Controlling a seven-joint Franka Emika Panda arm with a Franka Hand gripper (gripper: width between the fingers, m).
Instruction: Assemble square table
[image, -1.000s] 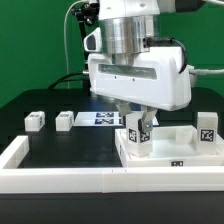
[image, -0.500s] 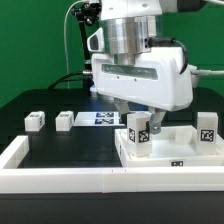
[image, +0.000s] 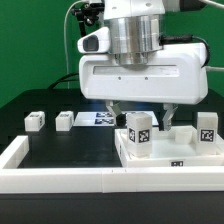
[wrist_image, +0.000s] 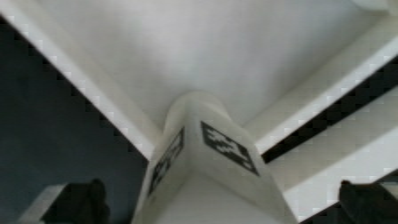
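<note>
The white square tabletop (image: 172, 156) lies at the exterior view's right, against the front rail. One tagged leg (image: 138, 134) stands upright on its near left corner, and a second leg (image: 207, 128) stands at its right side. My gripper (image: 141, 118) hangs just above the first leg, open, its fingers (image: 112, 114) apart on either side and not touching it. In the wrist view that leg (wrist_image: 205, 150) rises between the dark fingertips (wrist_image: 80, 200), with the tabletop (wrist_image: 231, 50) beneath it. Two more legs (image: 35, 121) (image: 65, 120) lie loose on the black mat to the left.
The marker board (image: 98, 118) lies flat behind the gripper. A long white rail (image: 60, 180) borders the black surface along the front and left edge. Black cables hang behind the arm.
The jaws have spread wide and let go of the upright leg, which stays standing on the tabletop. The hand now faces squarely forward.
</note>
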